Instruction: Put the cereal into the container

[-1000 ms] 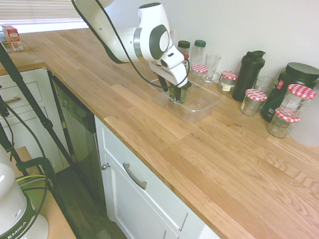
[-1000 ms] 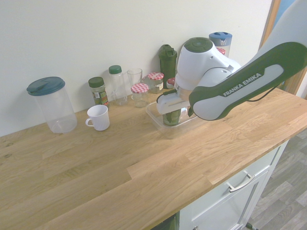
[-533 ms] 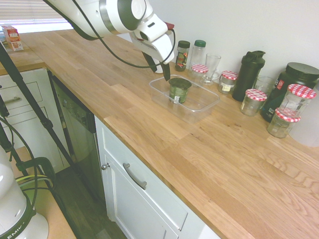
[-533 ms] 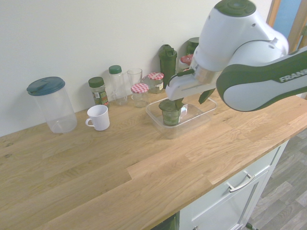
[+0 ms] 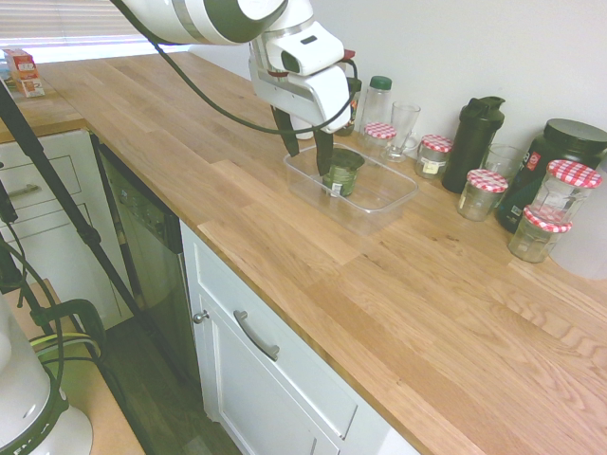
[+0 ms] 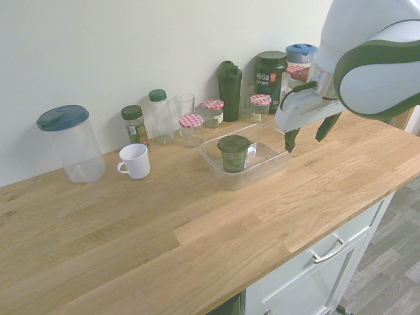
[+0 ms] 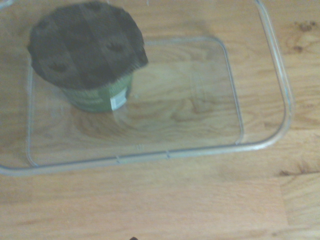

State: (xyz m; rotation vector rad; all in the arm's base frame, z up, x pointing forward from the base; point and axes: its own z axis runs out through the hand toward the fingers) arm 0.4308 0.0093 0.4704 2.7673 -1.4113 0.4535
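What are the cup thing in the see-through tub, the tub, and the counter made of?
Cup: maybe plastic or paper, dull green; its dark lid has a ragged edge, like foil or film.

Tub: probably clear, shiny plastic, as the wood shows through it.

Counter: wood, smooth-looking, with grain and joined strips showing.
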